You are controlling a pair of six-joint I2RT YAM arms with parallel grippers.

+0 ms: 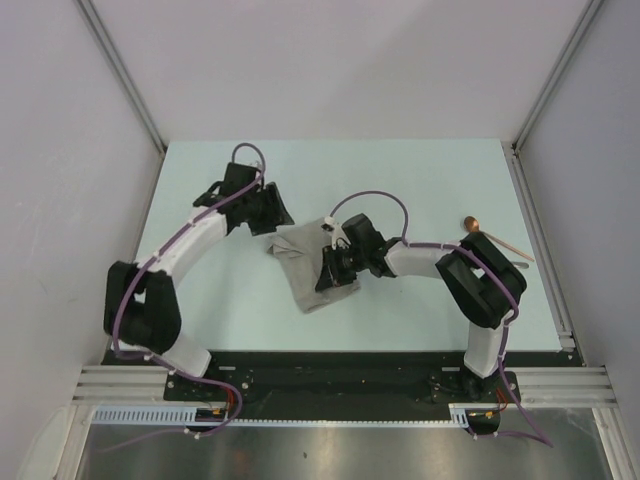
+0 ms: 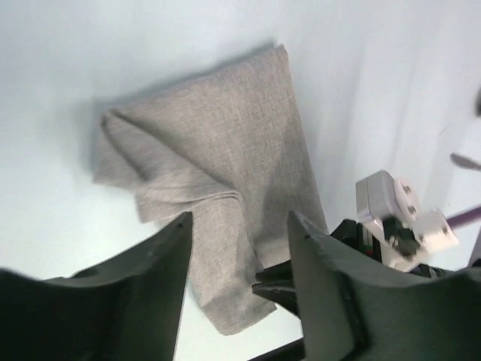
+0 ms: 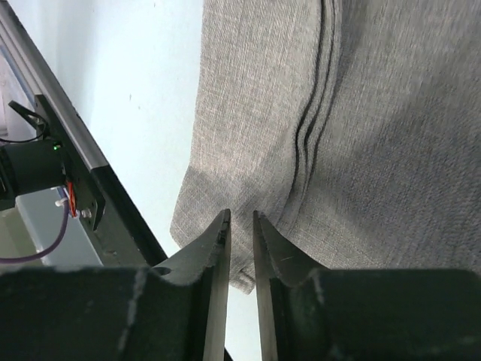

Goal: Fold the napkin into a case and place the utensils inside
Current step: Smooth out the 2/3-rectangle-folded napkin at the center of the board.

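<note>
The grey-beige napkin [image 1: 303, 265] lies mid-table, folded over in loose layers, wide at the back and narrowing toward the front; no neat case shows. My right gripper [image 1: 328, 272] is low on its near right edge. In the right wrist view its jaws [image 3: 240, 216] stand almost together on a fold of the napkin [image 3: 376, 113]. My left gripper [image 1: 268, 214] hovers open just behind the cloth; in the left wrist view the napkin [image 2: 225, 150] lies beyond its spread fingers [image 2: 239, 219]. A copper spoon [image 1: 495, 238] lies far right, apart from the cloth.
A raised rail [image 1: 540, 240] runs along the table's right edge, close to the spoon. The black base plate [image 1: 330, 365] borders the near edge. Purple cables [image 1: 375, 200] loop above both arms. Grey walls enclose the table on three sides.
</note>
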